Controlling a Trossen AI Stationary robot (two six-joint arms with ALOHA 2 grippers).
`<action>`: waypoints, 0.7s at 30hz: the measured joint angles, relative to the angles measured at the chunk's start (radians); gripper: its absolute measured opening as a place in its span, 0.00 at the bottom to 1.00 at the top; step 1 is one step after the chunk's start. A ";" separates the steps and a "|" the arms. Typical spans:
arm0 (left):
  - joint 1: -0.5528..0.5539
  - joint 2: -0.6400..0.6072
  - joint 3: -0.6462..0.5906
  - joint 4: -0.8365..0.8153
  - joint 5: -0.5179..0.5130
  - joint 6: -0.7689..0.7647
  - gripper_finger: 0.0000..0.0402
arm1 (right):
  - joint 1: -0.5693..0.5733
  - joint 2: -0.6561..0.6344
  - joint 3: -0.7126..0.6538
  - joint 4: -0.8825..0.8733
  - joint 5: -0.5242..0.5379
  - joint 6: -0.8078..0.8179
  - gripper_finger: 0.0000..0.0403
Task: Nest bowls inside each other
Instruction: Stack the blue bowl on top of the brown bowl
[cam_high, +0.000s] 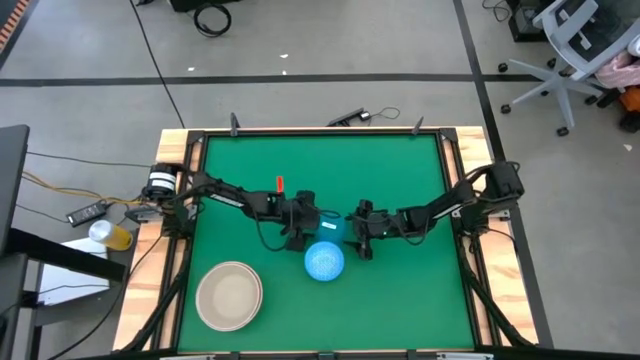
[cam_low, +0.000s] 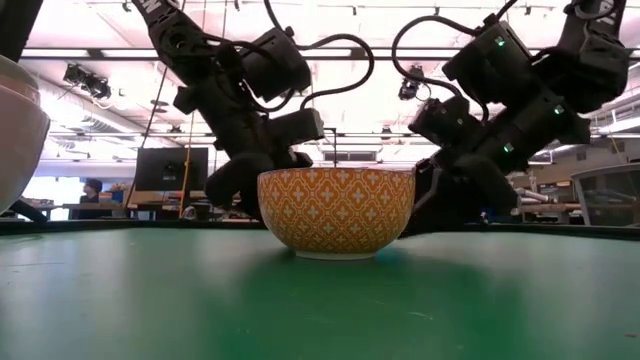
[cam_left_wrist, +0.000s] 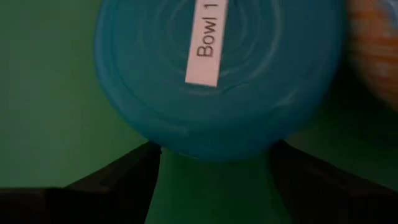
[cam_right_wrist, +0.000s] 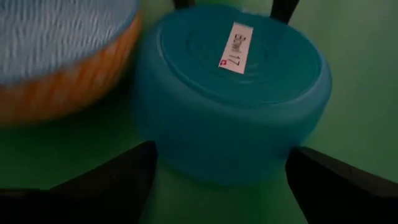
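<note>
- The small blue bowl (cam_right_wrist: 230, 93) is upside down in the middle of the green counter (cam_high: 400, 300). It has a white sticker on its bottom.
- It sits right between the two end effectors, and its base is on top.
- The orange bowl (cam_low: 336, 210) stands just beside it, on the near side. It is the right way up, and its inside looks pale blue with speckles.
- That inside may be another bowl already sitting in the orange one. The pictures do not make this sure.
- A cream bowl (cam_high: 229, 295) is at the near left of the counter, well apart from the others. It seems to sit inside a bigger white one.
- The blue bowl looks like light, hard plastic. It will likely not bend or break, but its smooth round side could slip out of a weak pinch.
- Its top is closed while it is upside down, so there is no rim to hook.
- A good hold would probably be across the round wall, one finger on each side. Then the bowl must be turned over before it can go in.
- The left end effector (cam_left_wrist: 214, 149) is spread wide. One finger is on each side of the bowl's edge, and it is not pinching anything.
- The left arm reaches in low from the left, bent down to the counter.
- The right end effector (cam_right_wrist: 224, 152) is also spread wide and holds nothing. The bowl is just in front of its fingers.
- The right arm reaches in low from the right, so the two face each other.
</note>
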 joint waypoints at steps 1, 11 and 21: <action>0.004 -0.001 0.000 0.006 -0.005 -0.021 0.74 | -0.010 -0.008 0.000 0.002 -0.007 0.034 0.86; 0.052 -0.100 0.017 -0.085 0.039 -0.185 0.74 | -0.142 -0.137 0.007 -0.021 -0.239 0.393 0.86; 0.121 -0.161 0.019 -0.087 0.359 -0.423 0.74 | -0.257 -0.256 0.011 -0.061 -0.507 0.723 0.86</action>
